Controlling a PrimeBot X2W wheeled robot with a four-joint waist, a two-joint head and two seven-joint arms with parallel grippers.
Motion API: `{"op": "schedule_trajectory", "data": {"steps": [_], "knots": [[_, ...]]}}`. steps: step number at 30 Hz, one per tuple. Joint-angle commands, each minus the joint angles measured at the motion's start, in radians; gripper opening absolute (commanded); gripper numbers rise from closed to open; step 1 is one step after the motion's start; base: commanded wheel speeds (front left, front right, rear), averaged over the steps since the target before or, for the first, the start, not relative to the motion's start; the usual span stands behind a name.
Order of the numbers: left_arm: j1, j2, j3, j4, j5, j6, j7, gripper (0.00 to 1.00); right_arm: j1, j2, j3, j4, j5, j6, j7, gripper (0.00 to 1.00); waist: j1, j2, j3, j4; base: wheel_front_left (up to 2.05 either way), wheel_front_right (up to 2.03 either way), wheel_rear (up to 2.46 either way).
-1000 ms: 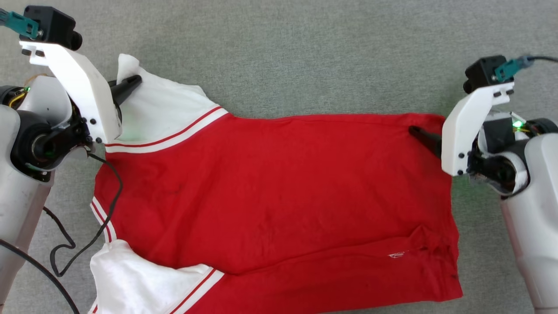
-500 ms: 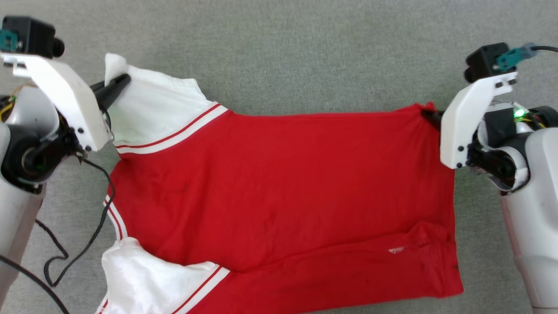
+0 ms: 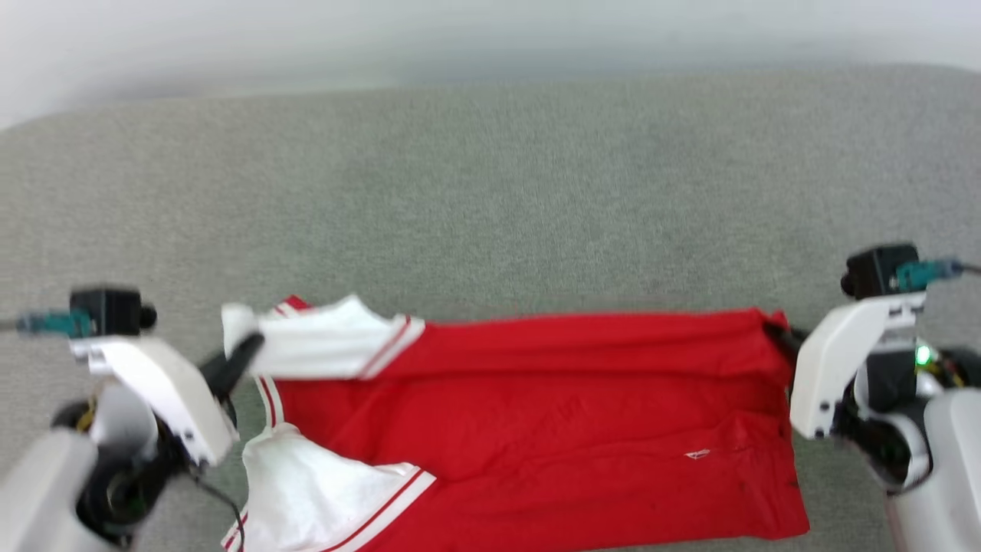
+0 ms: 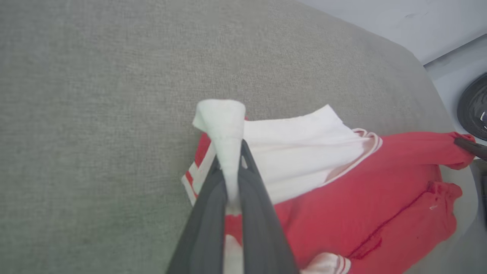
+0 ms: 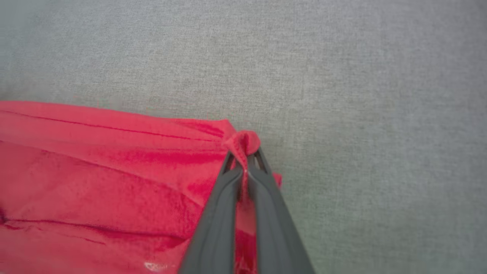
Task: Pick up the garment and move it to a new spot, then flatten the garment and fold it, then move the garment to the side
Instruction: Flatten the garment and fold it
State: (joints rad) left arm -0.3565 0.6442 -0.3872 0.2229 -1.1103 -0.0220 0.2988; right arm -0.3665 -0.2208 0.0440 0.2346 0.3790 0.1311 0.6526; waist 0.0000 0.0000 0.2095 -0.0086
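Observation:
The garment (image 3: 536, 414), a red shirt with white striped sleeves, lies across the grey cloth surface with its far edge lifted. My left gripper (image 3: 247, 349) is shut on the white far sleeve (image 4: 228, 125), whose tip pokes out past the fingertips. My right gripper (image 3: 774, 331) is shut on the red far hem corner (image 5: 243, 146). The near white sleeve (image 3: 306, 491) still rests on the surface. The lettering is hidden.
The grey cloth surface (image 3: 490, 192) stretches open beyond the shirt to a pale far edge (image 3: 460, 46). A dark round object (image 4: 473, 106) sits off the surface at the right of the left wrist view.
The head camera has tilted up, showing more surface beyond. Both grippers have lifted the far edge of the shirt and carried it toward the near edge, so the red body shows shorter.

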Motion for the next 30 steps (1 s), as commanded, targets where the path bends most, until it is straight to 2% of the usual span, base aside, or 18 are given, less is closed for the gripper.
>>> {"op": "schedule_trajectory", "data": {"steps": [1,7,12,13,14,15,16,17,25,30], "knots": [[0.053,0.0,0.004,-0.011,-0.003,0.011,-0.02,0.0,0.04,0.0,-0.009,-0.005,0.007,-0.001,-0.019,0.0,0.0,0.0,-0.046,0.015,0.0,0.0,0.0],[0.257,-0.016,-0.013,-0.075,-0.025,0.05,-0.061,0.0,0.183,0.011,-0.024,0.002,0.034,-0.001,-0.107,0.0,0.0,0.0,-0.1,0.025,0.0,0.0,0.0],[0.356,-0.05,-0.042,-0.081,-0.036,0.054,-0.083,0.0,0.266,0.028,-0.022,0.033,0.048,-0.001,-0.182,0.0,0.0,0.0,-0.117,0.024,0.0,0.0,0.0],[0.371,-0.061,-0.05,-0.075,-0.033,0.047,-0.093,0.0,0.281,0.036,-0.022,0.045,0.058,-0.001,-0.19,0.06,0.0,0.0,-0.119,0.023,0.0,0.0,0.0],[0.384,-0.074,-0.058,-0.067,-0.034,0.039,-0.1,0.0,0.293,0.037,-0.021,0.051,0.056,-0.001,-0.203,0.33,0.0,0.0,-0.122,0.021,0.0,0.0,0.0],[0.392,-0.083,-0.065,-0.058,-0.031,0.034,-0.109,0.27,0.302,0.044,-0.024,0.059,0.059,-0.001,-0.215,1.0,0.0,0.0,-0.124,0.02,0.0,0.0,0.0],[0.394,-0.09,-0.07,-0.05,-0.026,0.027,-0.12,0.6,0.315,0.05,-0.021,0.068,0.068,-0.001,-0.224,1.0,0.0,0.0,-0.125,0.018,0.0,0.0,0.0],[0.396,-0.1,-0.073,-0.04,-0.028,0.018,-0.13,1.0,0.323,0.051,-0.015,0.073,0.068,-0.001,-0.234,1.0,0.0,0.0,-0.126,0.017,0.0,0.0,0.0],[0.363,-0.122,-0.069,-0.008,0.051,-0.012,-0.261,1.0,0.363,0.055,-0.023,0.035,0.08,-0.001,-0.321,1.0,0.0,0.0,-0.143,0.018,0.0,0.0,0.0],[0.336,-0.116,-0.053,-0.058,0.144,0.016,-0.382,1.0,0.384,0.035,-0.054,-0.061,0.076,-0.001,-0.324,1.0,0.0,0.0,-0.159,0.022,0.0,0.0,0.0]]}}
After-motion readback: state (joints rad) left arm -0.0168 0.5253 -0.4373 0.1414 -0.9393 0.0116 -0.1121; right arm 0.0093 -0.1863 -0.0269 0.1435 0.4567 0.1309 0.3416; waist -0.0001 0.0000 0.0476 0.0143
